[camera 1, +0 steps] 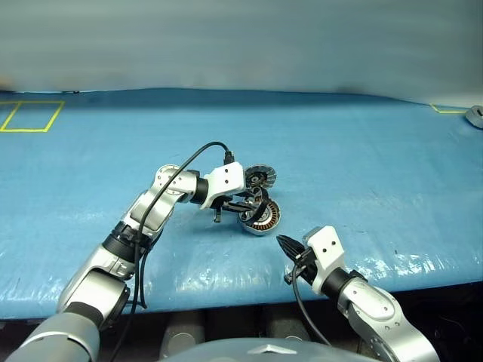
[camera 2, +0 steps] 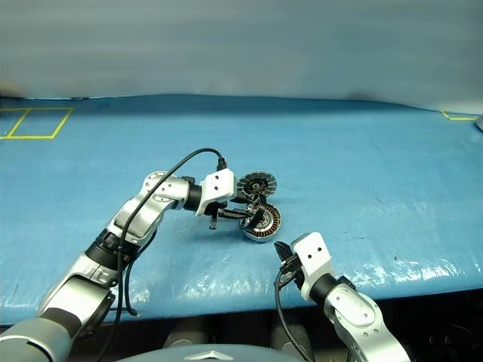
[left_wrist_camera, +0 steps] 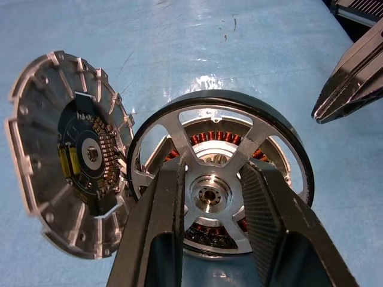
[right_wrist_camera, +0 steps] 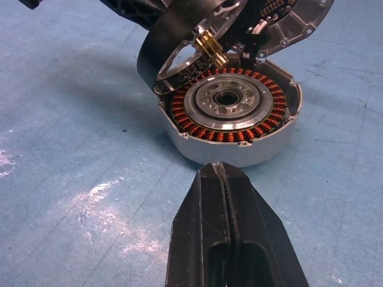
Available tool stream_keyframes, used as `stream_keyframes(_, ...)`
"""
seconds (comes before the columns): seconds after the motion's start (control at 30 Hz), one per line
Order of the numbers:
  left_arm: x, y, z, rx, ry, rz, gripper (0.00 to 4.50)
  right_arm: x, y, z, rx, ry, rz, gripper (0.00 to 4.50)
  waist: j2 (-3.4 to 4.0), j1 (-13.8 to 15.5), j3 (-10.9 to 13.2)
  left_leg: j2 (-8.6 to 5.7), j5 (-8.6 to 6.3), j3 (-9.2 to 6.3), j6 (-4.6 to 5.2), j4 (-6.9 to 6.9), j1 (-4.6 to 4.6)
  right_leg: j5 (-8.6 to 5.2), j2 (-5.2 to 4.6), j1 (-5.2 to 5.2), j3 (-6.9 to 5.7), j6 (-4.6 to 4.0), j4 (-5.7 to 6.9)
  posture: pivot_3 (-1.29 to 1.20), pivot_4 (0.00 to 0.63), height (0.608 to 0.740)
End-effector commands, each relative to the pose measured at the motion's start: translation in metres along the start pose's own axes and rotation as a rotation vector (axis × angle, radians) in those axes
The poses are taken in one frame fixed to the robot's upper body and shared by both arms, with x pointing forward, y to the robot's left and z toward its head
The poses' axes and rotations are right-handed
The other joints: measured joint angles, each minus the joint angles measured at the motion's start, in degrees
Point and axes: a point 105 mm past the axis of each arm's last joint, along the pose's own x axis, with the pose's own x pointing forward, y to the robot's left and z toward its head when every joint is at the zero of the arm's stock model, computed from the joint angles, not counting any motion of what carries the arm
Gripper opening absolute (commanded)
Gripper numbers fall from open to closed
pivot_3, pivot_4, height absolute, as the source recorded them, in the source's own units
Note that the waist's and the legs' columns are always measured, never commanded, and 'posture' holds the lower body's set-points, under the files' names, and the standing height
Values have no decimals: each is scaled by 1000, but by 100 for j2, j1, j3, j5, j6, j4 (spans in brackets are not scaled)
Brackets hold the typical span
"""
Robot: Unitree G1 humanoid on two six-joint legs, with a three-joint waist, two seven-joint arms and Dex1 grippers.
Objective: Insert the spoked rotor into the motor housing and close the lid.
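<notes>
My left gripper (camera 1: 253, 204) is shut on the spoked rotor (left_wrist_camera: 209, 194), a silver wheel with a dark outer band. Its two fingers (left_wrist_camera: 157, 227) clamp on either side of the hub. The rotor hangs tilted over the motor housing (right_wrist_camera: 230, 110), its lower edge close to the housing's left rim; I cannot tell if they touch. The housing sits on the blue table with its copper windings facing up. The lid (camera 1: 259, 178) leans just behind the housing, ribbed face showing. My right gripper (camera 1: 285, 243) is shut and empty, pointing at the housing's near side from a short gap.
The blue table cover (camera 1: 362, 188) ends in a front edge just below my right gripper. Yellow tape marks lie at the far left (camera 1: 30, 115) and far right (camera 1: 449, 111). A grey object (camera 1: 475, 115) sits at the far right edge.
</notes>
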Motion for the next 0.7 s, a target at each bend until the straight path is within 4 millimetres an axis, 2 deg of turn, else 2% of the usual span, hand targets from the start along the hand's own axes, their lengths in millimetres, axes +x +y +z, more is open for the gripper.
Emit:
stream_keyframes(0.03,5,-1,-3,44,41,-13,1352,0,1,10,-19,-49,1,0,0,0,0,0,0,0,0,0,0,0,0,0,0,0,0,0,150,740)
stream_keyframes(0.33,16,-3,-1,97,68,-40,1352,0,0,9,-19,-44,-9,0,0,13,0,-2,0,-1,0,2,2,0,0,5,2,0,-1,0,150,740)
stream_keyframes(0.47,18,0,2,116,78,-15,2213,0,1,7,-16,-40,-15,0,0,7,0,-2,0,-1,0,1,1,0,2,3,3,1,0,0,150,740)
stream_keyframes(0.7,5,10,20,84,-29,31,2213,0,2,6,-5,-40,-14,0,1,-1,1,0,0,-2,0,-1,-5,0,4,-4,3,0,0,0,150,740)
